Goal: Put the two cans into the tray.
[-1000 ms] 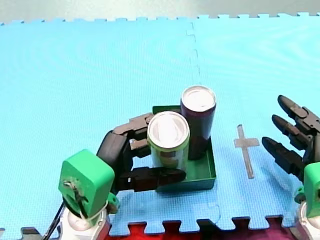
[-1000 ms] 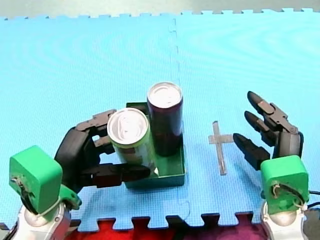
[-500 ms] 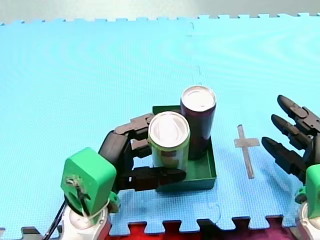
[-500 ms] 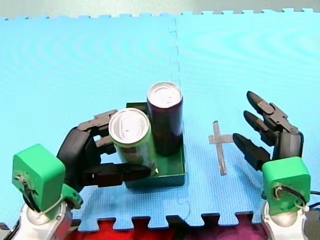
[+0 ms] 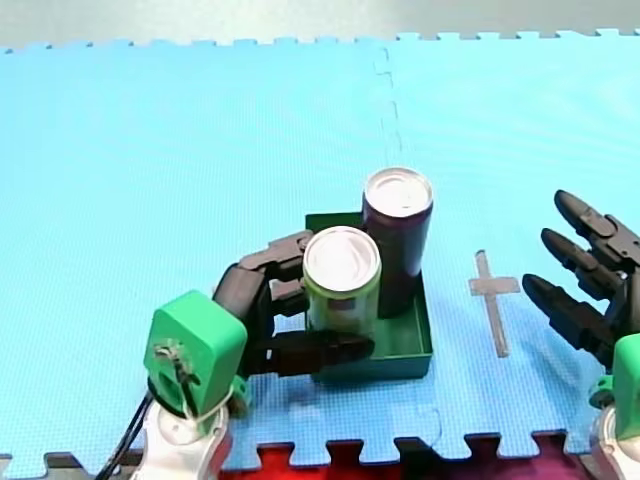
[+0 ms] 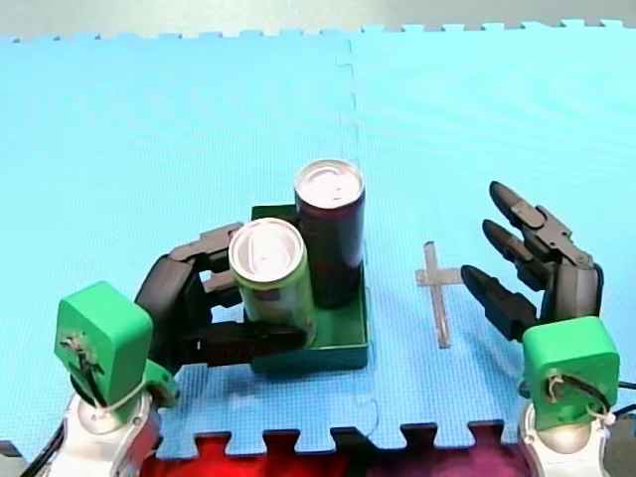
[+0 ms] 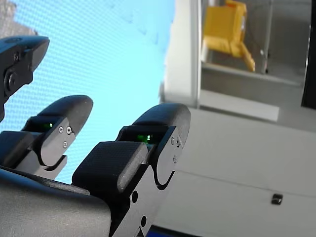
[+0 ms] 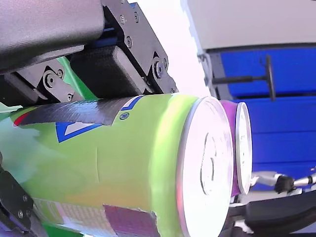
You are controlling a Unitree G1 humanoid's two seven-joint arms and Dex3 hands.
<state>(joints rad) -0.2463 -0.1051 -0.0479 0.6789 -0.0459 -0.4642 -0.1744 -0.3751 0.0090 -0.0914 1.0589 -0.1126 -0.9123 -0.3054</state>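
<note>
A green can (image 5: 341,295) is upright in my left hand (image 5: 325,298), with fingers behind it and the thumb across its front. Its lower end is inside the front-left part of the dark green tray (image 5: 412,352); the thumb hides whether it rests on the tray floor. A dark purple can (image 5: 397,250) stands upright in the tray just behind and to the right, almost touching the green one. In the second wrist view the green can (image 8: 123,163) lies under black fingers (image 8: 123,54), with the purple can (image 8: 236,148) behind. My right hand (image 5: 570,262) is to the right of the tray, holding nothing.
The tray sits on a blue foam puzzle mat (image 5: 180,170). A grey tape cross (image 5: 493,300) marks the mat between the tray and my right hand. The mat's near edge meets a red floor (image 5: 320,462).
My left arm has shifted to the right and forward, carrying the green can slightly closer to the purple can. The right hand and the purple can have stayed still.
</note>
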